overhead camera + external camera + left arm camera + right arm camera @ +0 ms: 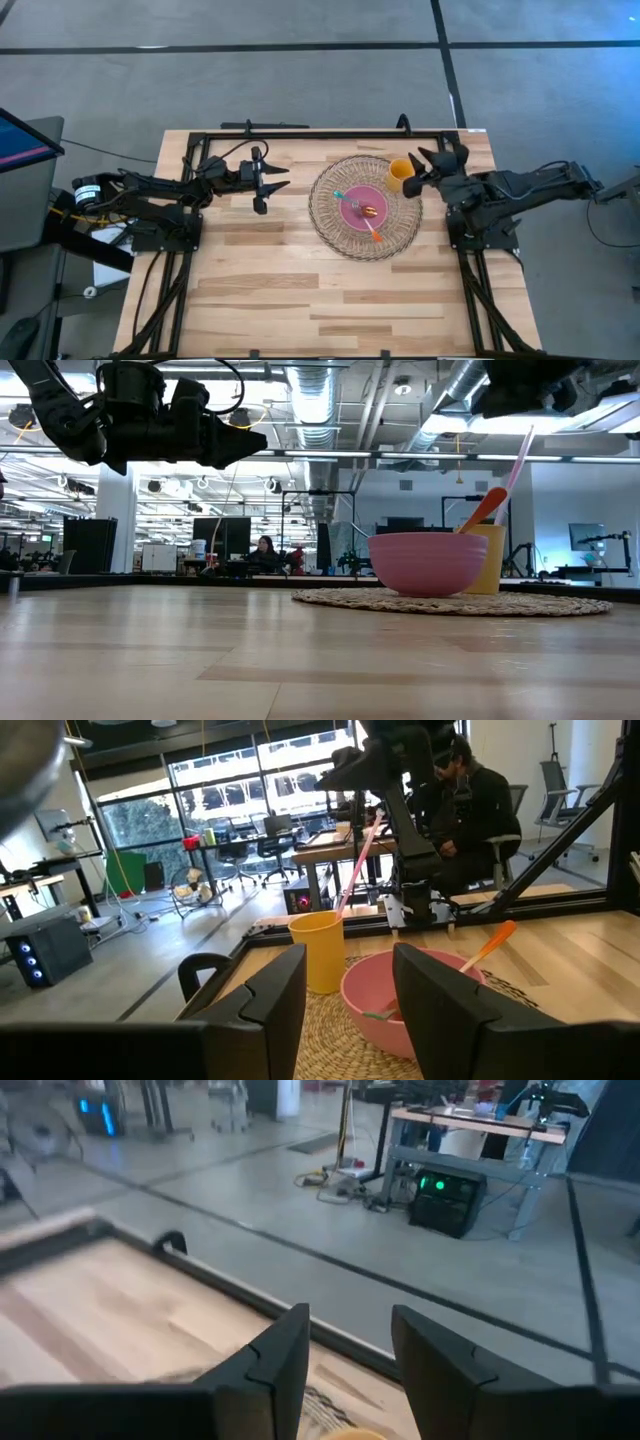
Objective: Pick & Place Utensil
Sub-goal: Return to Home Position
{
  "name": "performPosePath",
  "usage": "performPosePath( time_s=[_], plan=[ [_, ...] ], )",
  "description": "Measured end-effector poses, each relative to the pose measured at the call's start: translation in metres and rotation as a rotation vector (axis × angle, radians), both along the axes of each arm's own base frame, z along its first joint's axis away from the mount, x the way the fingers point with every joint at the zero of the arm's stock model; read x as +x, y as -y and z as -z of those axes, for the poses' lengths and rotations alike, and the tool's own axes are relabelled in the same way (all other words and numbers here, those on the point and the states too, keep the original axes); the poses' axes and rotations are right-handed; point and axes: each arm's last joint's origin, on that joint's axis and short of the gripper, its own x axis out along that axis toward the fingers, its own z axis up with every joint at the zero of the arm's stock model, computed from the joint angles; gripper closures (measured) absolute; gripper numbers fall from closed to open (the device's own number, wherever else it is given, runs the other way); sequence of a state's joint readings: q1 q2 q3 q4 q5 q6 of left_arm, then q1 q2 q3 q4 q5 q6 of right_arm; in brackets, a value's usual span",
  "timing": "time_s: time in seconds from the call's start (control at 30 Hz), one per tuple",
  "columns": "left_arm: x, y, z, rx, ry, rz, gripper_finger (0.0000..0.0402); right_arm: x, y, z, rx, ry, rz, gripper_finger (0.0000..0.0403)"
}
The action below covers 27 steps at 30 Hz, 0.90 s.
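Hovering above our wooden counter, we hold left claw and right claw agape, woven mat between them, workshop beyond.

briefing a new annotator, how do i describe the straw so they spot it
On the wooden table lies a round woven mat. At its edge, beside the pink bowl, a yellow cup holds the pink straw. It is thinner and taller than the orange fork in the bowl.
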<state>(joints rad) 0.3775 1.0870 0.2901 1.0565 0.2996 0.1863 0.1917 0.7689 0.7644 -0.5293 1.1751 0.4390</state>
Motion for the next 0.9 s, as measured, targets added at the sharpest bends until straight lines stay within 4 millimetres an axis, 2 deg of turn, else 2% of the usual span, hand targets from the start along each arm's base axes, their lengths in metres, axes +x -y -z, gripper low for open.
performPosePath(
  time_s=[0.1, 0.43, 0.9],
  plan=[
    [0.0, 0.0, 0.0, 0.0, 0.0, 0.0, 0.025, 0.004, 0.002, -0.002, 0.005, 0.032, 0.016, 0.027],
    [0.0, 0.0, 0.0, 0.0, 0.0, 0.0, 0.025, 0.016, 0.012, 0.006, -0.003, -0.023, 0.087, 0.0275],
    [0.0, 0.0, 0.0, 0.0, 0.0, 0.0, 0.025, 0.015, 0.018, 0.006, 0.0, -0.021, 0.123, 0.028]
  ],
)
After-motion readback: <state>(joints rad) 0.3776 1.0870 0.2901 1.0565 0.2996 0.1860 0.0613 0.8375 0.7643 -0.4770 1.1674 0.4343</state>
